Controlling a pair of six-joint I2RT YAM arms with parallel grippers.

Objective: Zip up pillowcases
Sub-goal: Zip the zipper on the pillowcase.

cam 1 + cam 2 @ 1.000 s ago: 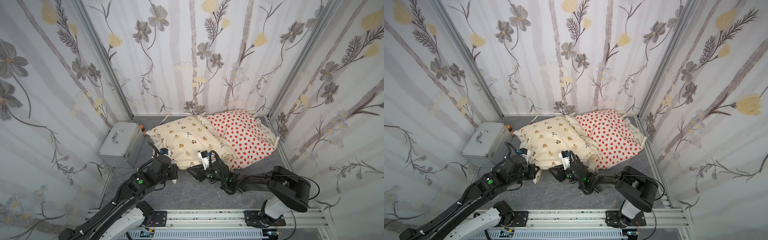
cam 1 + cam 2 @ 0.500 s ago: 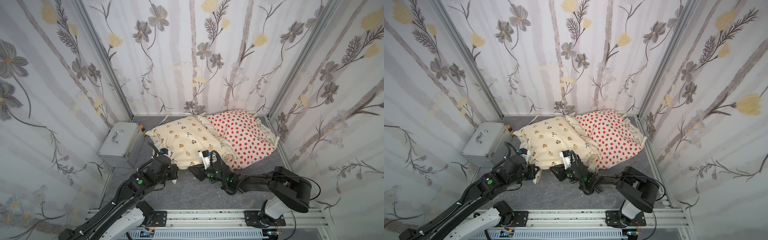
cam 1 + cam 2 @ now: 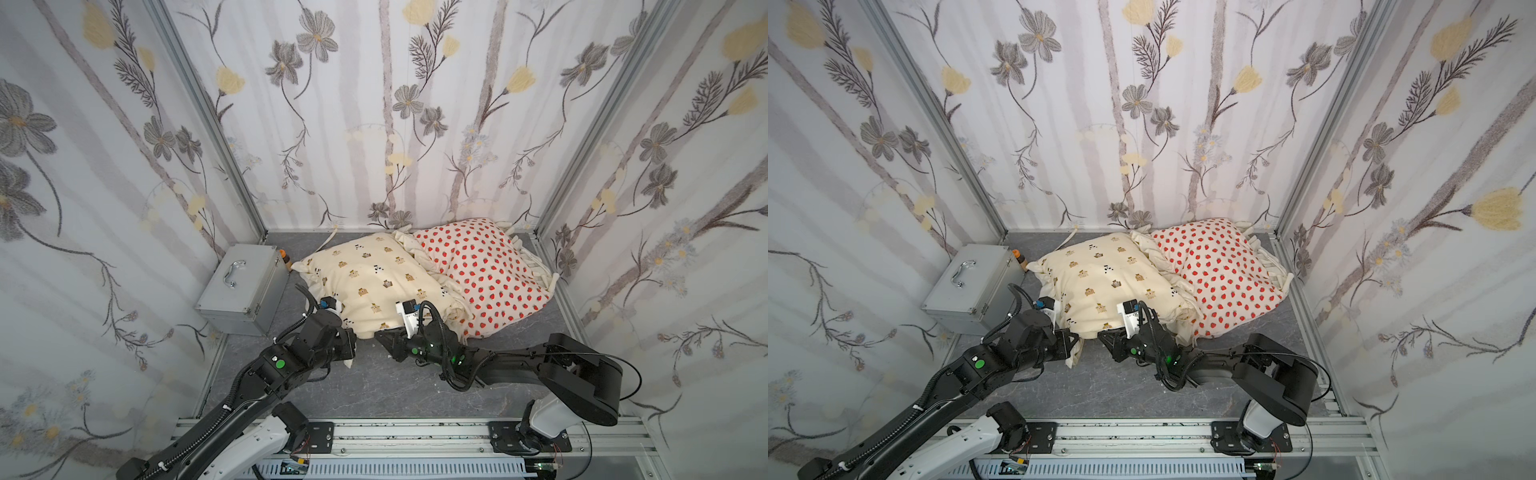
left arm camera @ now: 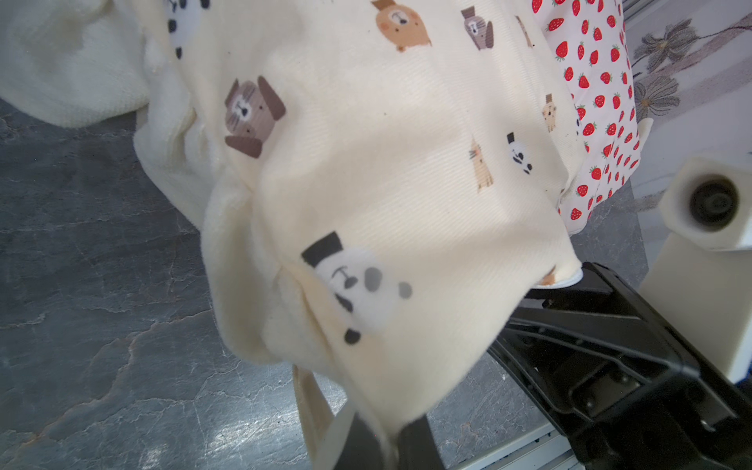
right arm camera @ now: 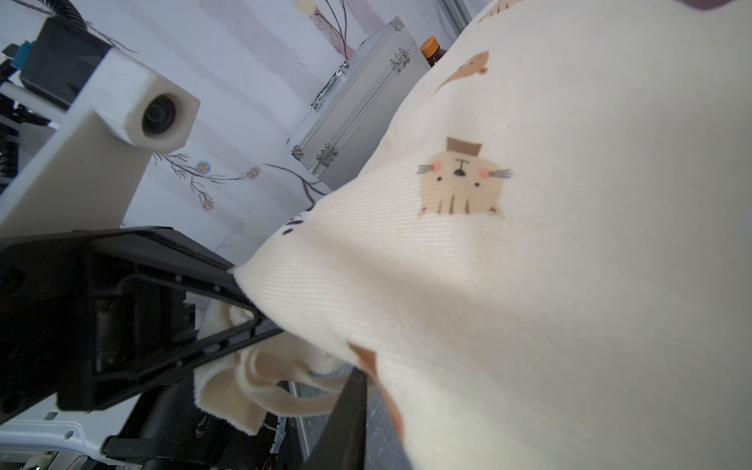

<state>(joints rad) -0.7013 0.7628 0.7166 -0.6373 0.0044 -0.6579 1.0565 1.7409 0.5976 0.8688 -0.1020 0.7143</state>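
Note:
The cream pillowcase (image 3: pixel 374 274) with small animal prints lies on the grey floor in both top views, overlapping the strawberry pillowcase (image 3: pixel 478 266) to its right. My left gripper (image 3: pixel 350 352) is at the cream case's near left corner, shut on its edge. In the left wrist view the fabric runs down between the closed fingers (image 4: pixel 415 443). My right gripper (image 3: pixel 380 337) sits low at the cream pillowcase's (image 5: pixel 529 244) near edge, facing the left one. Only one black finger (image 5: pixel 350 411) shows there, beside the fabric's edge. The fabric hides the other. No zipper is visible.
A silver metal case (image 3: pixel 241 286) with a handle stands at the back left, a small orange-capped bottle (image 3: pixel 284 254) behind it. Flowered walls close in three sides. An aluminium rail (image 3: pixel 374 432) with both arm bases runs along the front.
The right gripper has crept slightly towards the cream pillowcase's near edge and its jaws have narrowed. The left arm and both pillowcases have stayed put.

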